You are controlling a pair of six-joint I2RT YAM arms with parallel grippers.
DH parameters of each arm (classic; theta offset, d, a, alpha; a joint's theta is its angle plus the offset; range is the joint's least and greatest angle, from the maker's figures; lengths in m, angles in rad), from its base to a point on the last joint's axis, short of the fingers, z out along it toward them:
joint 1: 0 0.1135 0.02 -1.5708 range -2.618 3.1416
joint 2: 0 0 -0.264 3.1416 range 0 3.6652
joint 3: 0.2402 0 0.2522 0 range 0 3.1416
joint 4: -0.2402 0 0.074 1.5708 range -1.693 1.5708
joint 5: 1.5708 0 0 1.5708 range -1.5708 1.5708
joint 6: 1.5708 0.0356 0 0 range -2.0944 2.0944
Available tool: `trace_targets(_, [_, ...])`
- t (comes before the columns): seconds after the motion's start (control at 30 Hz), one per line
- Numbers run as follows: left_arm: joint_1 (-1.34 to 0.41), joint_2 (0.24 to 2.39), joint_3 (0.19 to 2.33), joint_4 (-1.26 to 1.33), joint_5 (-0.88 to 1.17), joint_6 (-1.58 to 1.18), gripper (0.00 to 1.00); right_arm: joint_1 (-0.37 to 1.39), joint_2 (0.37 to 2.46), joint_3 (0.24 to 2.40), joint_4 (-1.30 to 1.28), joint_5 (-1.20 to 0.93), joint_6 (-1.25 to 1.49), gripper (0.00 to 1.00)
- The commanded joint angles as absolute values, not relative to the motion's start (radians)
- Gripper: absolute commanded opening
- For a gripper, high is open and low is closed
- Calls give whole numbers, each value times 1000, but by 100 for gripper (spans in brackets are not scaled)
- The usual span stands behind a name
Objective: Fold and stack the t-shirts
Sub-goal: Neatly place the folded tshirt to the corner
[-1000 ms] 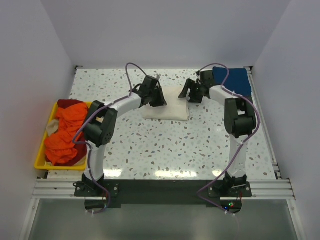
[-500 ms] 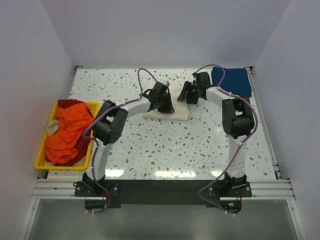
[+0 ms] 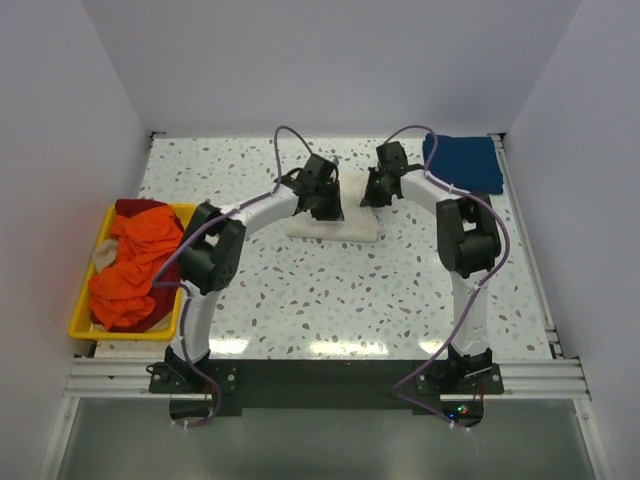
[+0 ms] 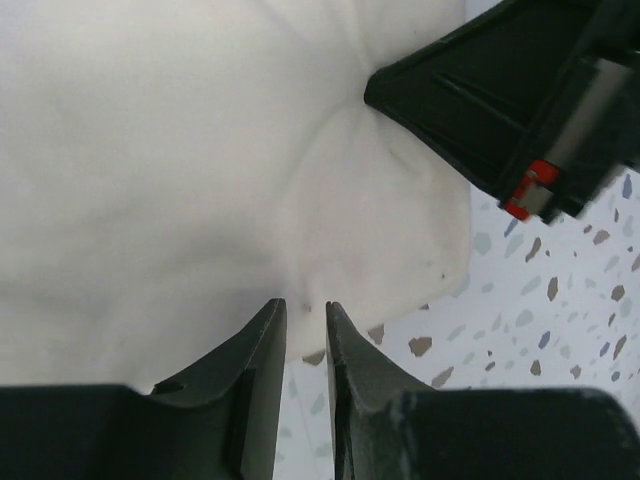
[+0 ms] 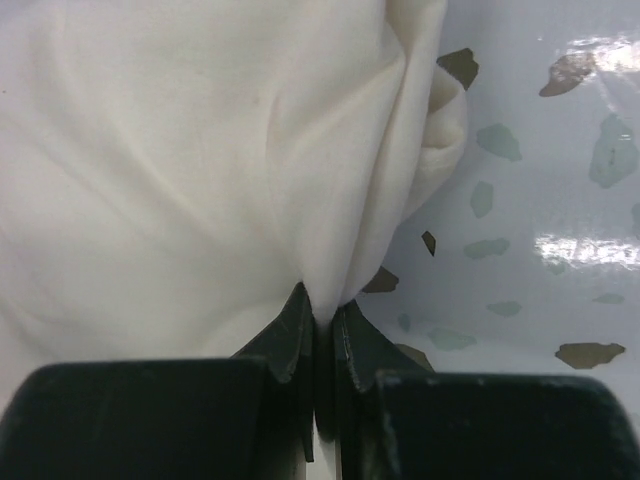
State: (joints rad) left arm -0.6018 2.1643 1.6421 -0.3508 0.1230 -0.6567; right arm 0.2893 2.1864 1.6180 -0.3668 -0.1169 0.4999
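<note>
Over the last 1 second the left gripper has shifted slightly rightward over the cream t-shirt. The right gripper has barely moved, and the 2 now sit close together at the shirt's right end. The shirt itself lies folded on the bench, toward the far side, and has barely shifted. The right jaws are closed tight on a gathered fold of cream cloth. The left jaws are narrowed to a slit at the cloth's edge; whether they hold any of it I cannot tell. This looks like the start of a lift for stacking, probably onto the dark blue t-shirt folded at the far right. Orange t-shirts wait in the yellow tray on the left.
</note>
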Motion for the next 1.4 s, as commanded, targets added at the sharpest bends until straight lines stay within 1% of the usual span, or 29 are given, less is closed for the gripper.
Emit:
trace_targets(0.0, [-584, 1975, 1639, -448, 77, -572, 28, 287, 2197, 1657, -506, 84, 424, 0])
trace_targets(0.07, [-578, 1881, 1555, -457, 55, -532, 28, 285, 2195, 1713, -544, 118, 397, 0])
trace_targets(0.23, [-563, 1679, 1357, -477, -20, -453, 30, 285, 2244, 1882, -653, 322, 295, 0])
trace_targets(0.3, [-554, 1631, 1310, -474, -49, -439, 30, 284, 2275, 1963, -685, 380, 241, 0])
trace_targets(0.33, [-549, 1596, 1278, -476, -43, -427, 30, 281, 2292, 1998, -702, 447, 226, 0])
trace_targets(0.4, [-545, 1566, 1252, -488, -34, -411, 30, 270, 2334, 2098, -741, 492, 171, 0])
trace_targets(0.53, [-543, 1510, 1195, -514, -44, -356, 30, 246, 2359, 2195, -739, 586, 66, 0])
trace_targets(0.73, [-543, 1491, 1181, -517, -61, -318, 30, 190, 2388, 2319, -692, 650, -89, 0])
trace_targets(0.87, [-537, 1500, 1166, -497, -77, -304, 29, 173, 2402, 2359, -586, 687, -231, 0])
trace_targets(1.03, [-515, 1502, 1126, -469, -38, -302, 29, 155, 2457, 2503, -595, 695, -314, 0])
trace_targets(1.37, [-512, 1513, 1115, -469, -5, -304, 28, 149, 2399, 2507, -532, 695, -443, 0])
